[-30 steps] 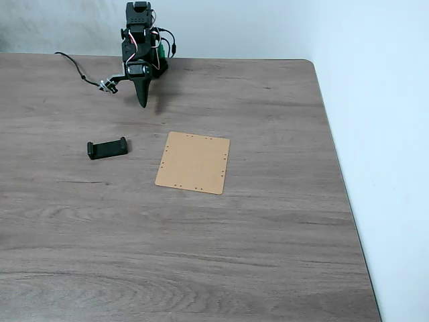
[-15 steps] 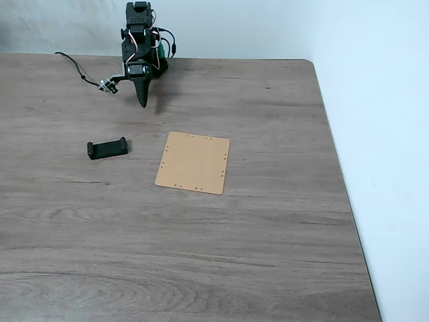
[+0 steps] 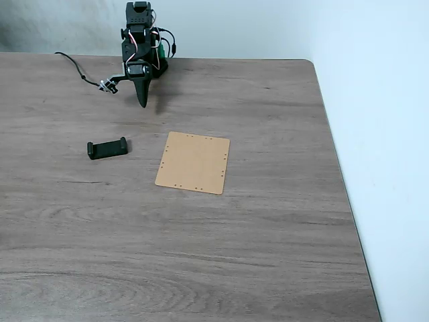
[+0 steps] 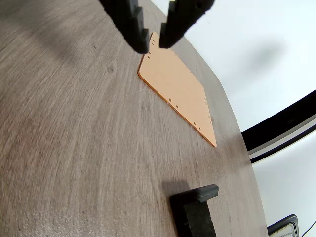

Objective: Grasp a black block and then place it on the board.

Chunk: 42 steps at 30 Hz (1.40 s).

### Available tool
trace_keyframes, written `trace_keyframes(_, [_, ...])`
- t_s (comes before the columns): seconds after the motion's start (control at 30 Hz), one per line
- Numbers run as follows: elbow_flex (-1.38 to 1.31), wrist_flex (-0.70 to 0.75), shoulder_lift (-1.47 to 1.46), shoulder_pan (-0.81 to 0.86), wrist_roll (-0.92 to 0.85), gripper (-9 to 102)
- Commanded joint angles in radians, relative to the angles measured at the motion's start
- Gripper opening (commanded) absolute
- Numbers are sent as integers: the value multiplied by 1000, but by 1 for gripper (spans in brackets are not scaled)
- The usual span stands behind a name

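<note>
Grey-brown wood grain covers your tabletop in the fixed view, with the arm folded at the far edge, left of centre, its claw pointing down just above the surface. From here you cannot tell how the fingers stand. The black block lies flat on the tabletop, near the arm and to the left of the board, apart from it. The tan board lies flat near the middle, small holes along its far and near edges.

In the wrist view your claw enters from the top edge with its two dark fingers parted by a narrow gap and nothing between them, so it is released. The board shows just beyond the fingertips, running to the right. The black block sits at the bottom edge, one raised end up, well apart from the claw and off the board.
</note>
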Motion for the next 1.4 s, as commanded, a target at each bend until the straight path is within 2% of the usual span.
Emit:
trace_keyframes(0.0, [8, 17, 20, -9, 0, 0])
trace_keyframes(0.97, [9, 14, 20, -9, -11, 0])
trace_keyframes(1.2, [8, 15, 20, -37, -69, 0])
trace_keyframes(1.37, [-40, 37, 8, -15, -213, 0])
